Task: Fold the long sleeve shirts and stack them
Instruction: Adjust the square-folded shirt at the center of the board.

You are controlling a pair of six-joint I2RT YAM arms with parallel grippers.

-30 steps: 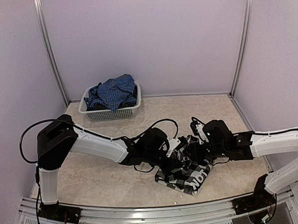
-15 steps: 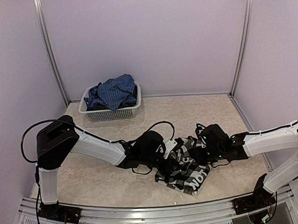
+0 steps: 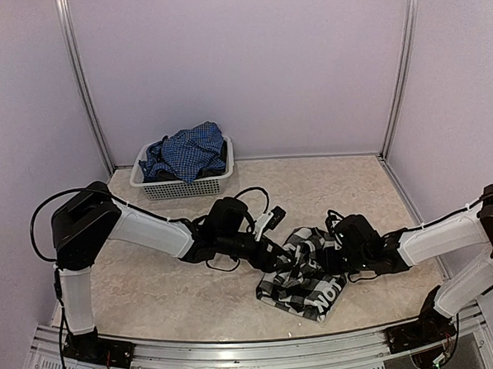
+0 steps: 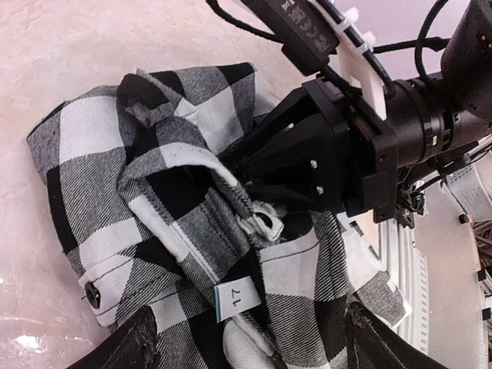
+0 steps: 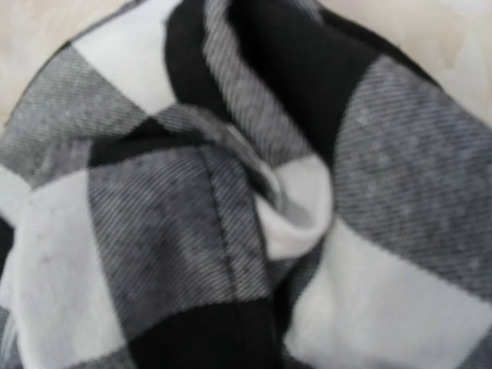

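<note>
Right wrist: only blurred checked shirt

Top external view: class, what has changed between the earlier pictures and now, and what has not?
The left gripper let go of the black-and-white shirt, opened and drew back leftward. The right gripper slid lower and slightly rightward, pinching a fold. That shirt, the blue shirt and the basket stayed put.

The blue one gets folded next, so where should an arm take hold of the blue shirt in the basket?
Probably best: pinch a raised fold at the top of the blue shirt, coming straight down from above. It is heaped higher than the white basket's rim, clear of the basket walls.
</note>
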